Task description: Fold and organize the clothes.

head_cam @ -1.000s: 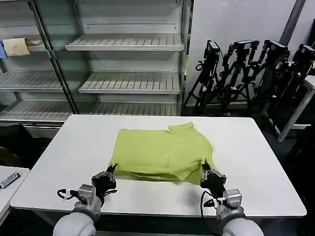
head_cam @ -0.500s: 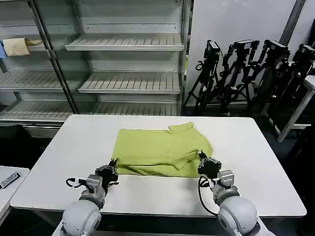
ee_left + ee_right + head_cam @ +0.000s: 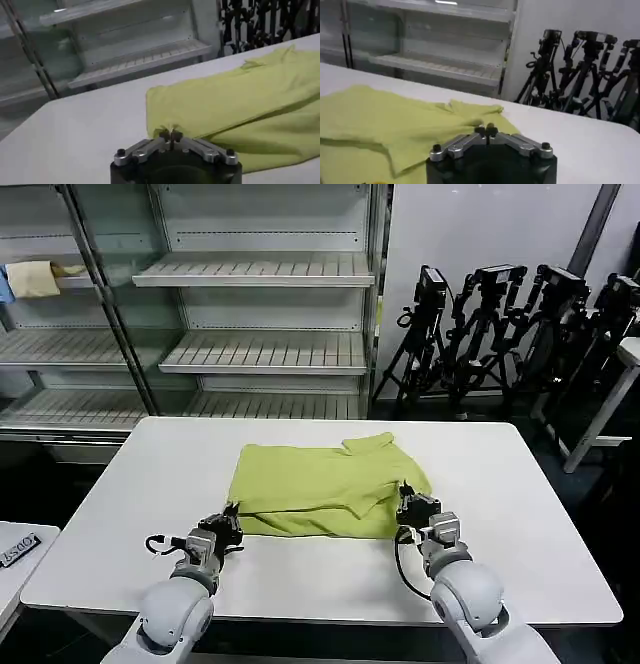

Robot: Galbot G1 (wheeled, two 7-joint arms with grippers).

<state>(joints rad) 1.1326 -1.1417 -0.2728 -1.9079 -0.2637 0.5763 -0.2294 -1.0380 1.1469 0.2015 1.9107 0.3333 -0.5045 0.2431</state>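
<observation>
Left gripper (image 3: 229, 518) is sitting low over the table at the shirt's near left corner, jaws closed and pinching a fold of the lime fabric; in the left wrist view (image 3: 170, 134) the fingertips are meeting with cloth between them. Right gripper (image 3: 407, 502) is mirroring it at the near right corner, jaws closed on the cloth edge; the right wrist view (image 3: 489, 131) is showing the tips together against fabric. Both forearms are reaching forward from the near table edge, wrists level, cables looping beside each.

The shirt (image 3: 325, 489) is lying mid-table, its near part doubled over onto itself, collar (image 3: 368, 443) pointing toward the far right. The white table (image 3: 520, 484) is carrying nothing else near the shirt.

Behind it, metal shelving (image 3: 260, 314) is standing against the wall, with a pale cloth (image 3: 33, 279) on an upper left shelf; black tripods (image 3: 510, 334) are clustering at the right. The shirt's underside is hidden.
</observation>
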